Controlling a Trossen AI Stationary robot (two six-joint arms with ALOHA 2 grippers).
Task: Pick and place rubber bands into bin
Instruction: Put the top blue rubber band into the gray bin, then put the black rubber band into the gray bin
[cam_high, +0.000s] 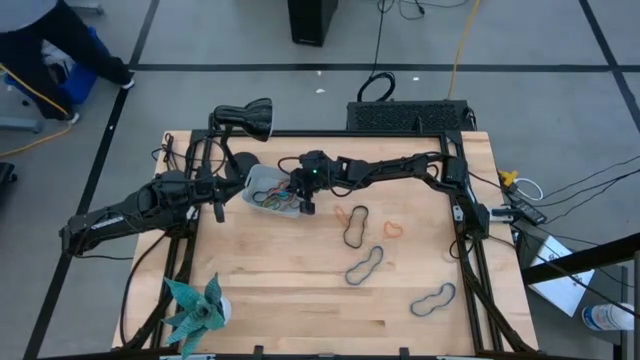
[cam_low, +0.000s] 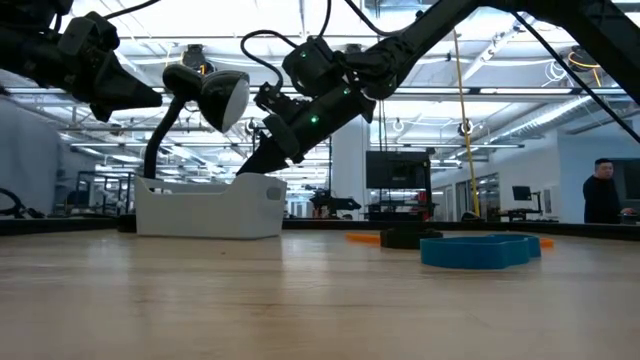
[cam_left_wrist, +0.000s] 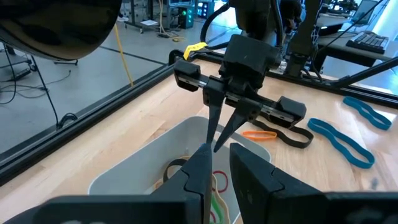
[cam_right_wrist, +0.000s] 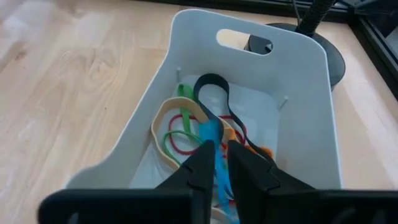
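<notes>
The light grey bin (cam_high: 262, 186) stands at the table's far middle and holds tan, green, red, orange and black rubber bands (cam_right_wrist: 186, 118). My right gripper (cam_right_wrist: 215, 163) hovers over the bin's right part, shut on a blue rubber band (cam_right_wrist: 211, 134); it also shows in the high view (cam_high: 303, 200) and the low view (cam_low: 262, 158). My left gripper (cam_left_wrist: 219, 171) is slightly open and empty just left of the bin, seen in the high view (cam_high: 218, 198). More bands lie flat on the table: two orange (cam_high: 352, 213), one black (cam_high: 355, 233), and two grey-blue ones (cam_high: 365, 266) (cam_high: 434, 299). My right gripper pinches the blue band (cam_right_wrist: 215, 154) between its two fingertips, coming from above and slanting down into the bin. The band runs along between the fingers, and its far end (cam_right_wrist: 208, 129) reaches down onto the bands in the bin.
A black desk lamp (cam_high: 250, 118) stands just beyond the bin, its base near the bin's far wall (cam_right_wrist: 311, 50). A teal folded-paper plant (cam_high: 195, 308) sits at the near left corner. A person (cam_low: 600, 195) stands in the room behind. Bare wood lies at the table's near middle.
</notes>
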